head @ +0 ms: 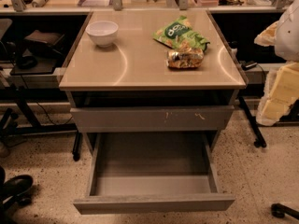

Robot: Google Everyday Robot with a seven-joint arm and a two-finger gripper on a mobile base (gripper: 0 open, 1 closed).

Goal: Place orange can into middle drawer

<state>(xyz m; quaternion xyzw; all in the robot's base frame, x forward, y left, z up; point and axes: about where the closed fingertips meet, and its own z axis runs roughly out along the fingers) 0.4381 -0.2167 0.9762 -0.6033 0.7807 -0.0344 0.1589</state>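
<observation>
The orange can (185,58) lies on its side on the beige tabletop (140,64), towards the right front, touching the lower edge of a green snack bag (180,33). The middle drawer (154,203) is pulled wide open below; its smooth grey inside holds nothing. Above it is the grey drawer front with small orange scratches (149,119). My gripper is in view at the right edge. A white rounded shape (288,29) at the right edge may be part of my arm; I cannot tell.
A white bowl (102,32) stands on the tabletop at the back left. My yellowish bulky gripper is right of the cabinet. A chair base (16,185) is at the lower left and a caster (285,211) at the lower right. Cluttered benches run behind.
</observation>
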